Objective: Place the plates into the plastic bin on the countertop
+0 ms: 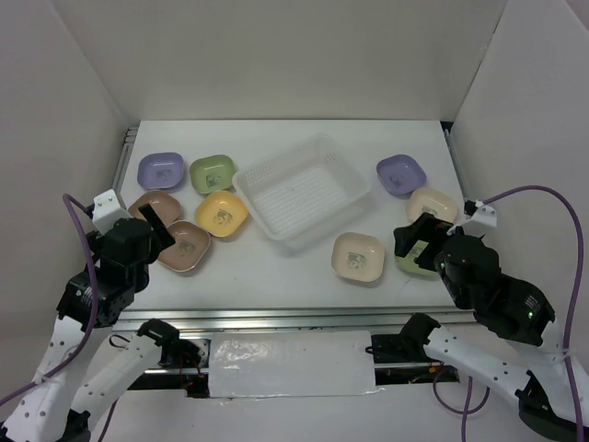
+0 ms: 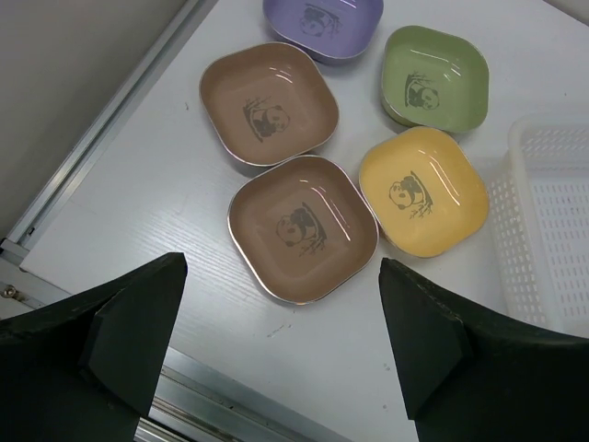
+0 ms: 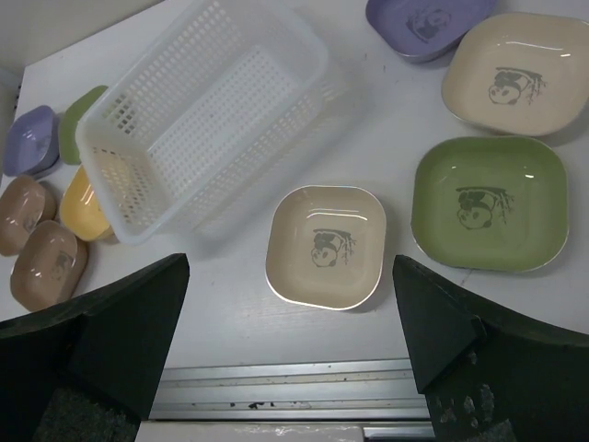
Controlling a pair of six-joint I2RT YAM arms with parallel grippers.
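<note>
White surface (image 1: pixel 276 272) under me, bare walls (image 1: pixel 276 55) around, and nothing is done yet: the bin (image 1: pixel 304 195) lies empty ahead, between my two arms. All nine plates (image 1: pixel 221 213) are outside it, five ahead of my left jaws, four ahead of my right jaws. Both pairs hang wide and hold nothing. A brown plate (image 2: pixel 302 226) sits just beyond the left pair, a cream plate (image 3: pixel 326 245) just beyond the right.

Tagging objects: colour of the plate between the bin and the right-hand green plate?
Cream plate, dark panda mark; right wrist view shows it best.
</note>
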